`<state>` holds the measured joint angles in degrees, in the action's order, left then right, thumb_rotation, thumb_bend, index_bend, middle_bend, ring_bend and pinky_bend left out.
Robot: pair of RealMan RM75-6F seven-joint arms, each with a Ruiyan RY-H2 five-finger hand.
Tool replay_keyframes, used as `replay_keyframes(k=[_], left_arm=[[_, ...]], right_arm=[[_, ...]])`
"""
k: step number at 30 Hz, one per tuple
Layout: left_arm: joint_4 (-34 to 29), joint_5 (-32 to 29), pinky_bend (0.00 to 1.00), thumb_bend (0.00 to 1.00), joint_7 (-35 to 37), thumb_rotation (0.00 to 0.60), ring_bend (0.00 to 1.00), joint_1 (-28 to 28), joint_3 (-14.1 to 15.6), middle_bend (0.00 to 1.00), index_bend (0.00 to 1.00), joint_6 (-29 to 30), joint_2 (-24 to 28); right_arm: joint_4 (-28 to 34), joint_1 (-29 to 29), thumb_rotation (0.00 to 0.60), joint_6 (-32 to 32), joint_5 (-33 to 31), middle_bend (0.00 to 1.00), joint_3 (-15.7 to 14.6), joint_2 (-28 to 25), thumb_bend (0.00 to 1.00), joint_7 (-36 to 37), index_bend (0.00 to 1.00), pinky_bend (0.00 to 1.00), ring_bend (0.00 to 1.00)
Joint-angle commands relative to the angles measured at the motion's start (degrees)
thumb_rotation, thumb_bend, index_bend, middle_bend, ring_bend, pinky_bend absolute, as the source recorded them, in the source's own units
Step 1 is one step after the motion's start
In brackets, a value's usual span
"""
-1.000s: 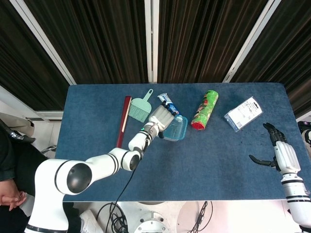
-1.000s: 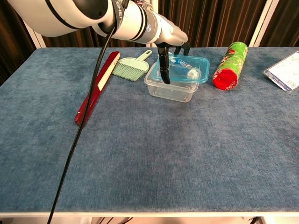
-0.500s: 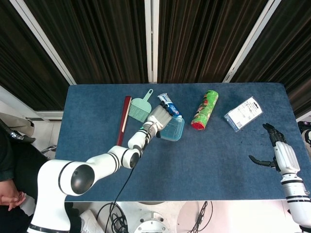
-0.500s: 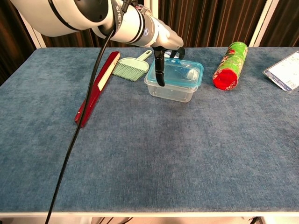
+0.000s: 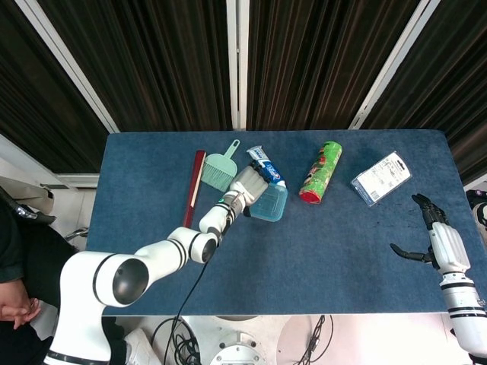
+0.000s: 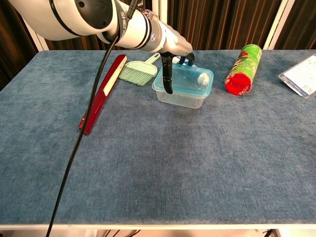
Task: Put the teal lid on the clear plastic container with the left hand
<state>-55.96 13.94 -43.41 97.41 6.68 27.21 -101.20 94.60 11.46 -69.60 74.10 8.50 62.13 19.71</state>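
The teal lid (image 6: 190, 76) is laid across the top of the clear plastic container (image 6: 178, 96), which stands mid-table between a green brush (image 6: 138, 71) and a green can (image 6: 242, 68). The lid is gripped at its left edge by the left hand (image 6: 173, 59), one finger hanging down over the container's near-left side. Placement appears nearly done; whether the lid is pressed fully home cannot be told, so seating and release are judged to remain. The right hand (image 5: 437, 232) is held spread and empty at the table's right edge.
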Motion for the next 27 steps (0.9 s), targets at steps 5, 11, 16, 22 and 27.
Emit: replay_keyframes(k=[5, 11, 16, 22, 27], left_arm=[[0.0, -0.2, 0.02, 0.30, 0.3, 0.431, 0.02, 0.3, 0.6, 0.16, 0.22, -0.1, -0.1], [-0.1, -0.7, 0.02, 0.30, 0.5, 0.436, 0.02, 0.7, 1.1, 0.16, 0.22, -0.3, -0.2], [-0.7, -0.7, 0.02, 0.30, 0.4, 0.432, 0.02, 1.1, 1.9, 0.15, 0.22, -0.3, -0.1], [-1.3, -1.7, 0.02, 0.30, -0.1, 0.432, 0.02, 1.9, 2.8, 0.15, 0.22, 0.1, -0.1], [-2.2, -3.1, 0.02, 0.29, -0.8, 0.427, 0.02, 2.5, 3.6, 0.15, 0.21, 1.0, 0.2]], right_arm=[[-0.3, 0.0, 0.600, 0.2, 0.0, 0.00, 0.0, 0.1, 0.08, 0.3, 0.00, 0.00, 0.00], [-0.4, 0.1, 0.600, 0.3, 0.0, 0.00, 0.1, 0.2, 0.08, 0.3, 0.00, 0.00, 0.00], [-0.5, 0.0, 0.600, 0.4, -0.1, 0.00, 0.0, 0.2, 0.08, 0.3, 0.00, 0.00, 0.00], [-0.5, 0.1, 0.600, 0.3, 0.0, 0.00, 0.1, 0.3, 0.08, 0.3, 0.00, 0.00, 0.00], [-0.5, 0.0, 0.600, 0.4, -0.1, 0.00, 0.0, 0.3, 0.08, 0.3, 0.00, 0.00, 0.00]])
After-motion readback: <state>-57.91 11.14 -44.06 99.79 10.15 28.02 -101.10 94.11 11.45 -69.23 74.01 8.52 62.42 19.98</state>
